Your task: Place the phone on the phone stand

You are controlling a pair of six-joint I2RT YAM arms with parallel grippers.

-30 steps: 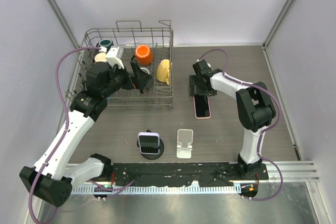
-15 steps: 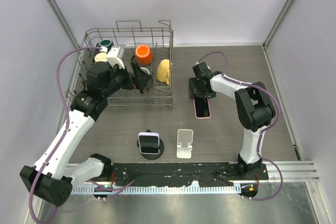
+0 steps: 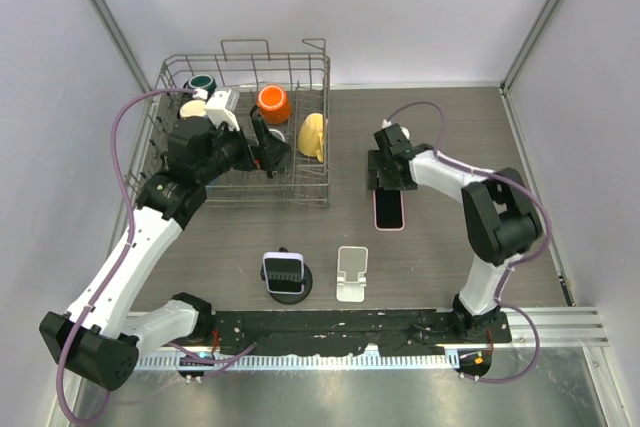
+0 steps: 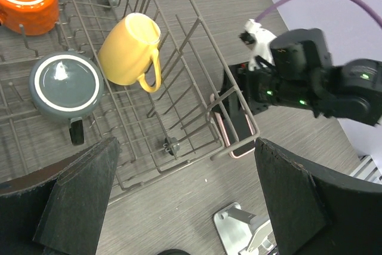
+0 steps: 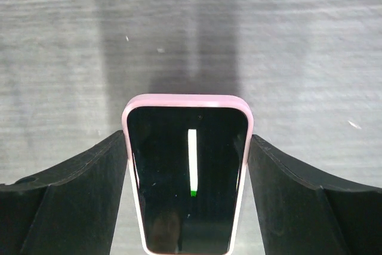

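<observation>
My right claw grips the pink-cased phone across its width, long axis running near–far on the surface; the empty white phone stand lies nearer, slightly left.

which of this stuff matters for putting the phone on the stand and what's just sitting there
For the job:
pink phone
white phone stand
right gripper, straddling the phone

Just lying about:
dish rack
yellow mug
orange cup
grey mug
second phone, on a black stand
</observation>
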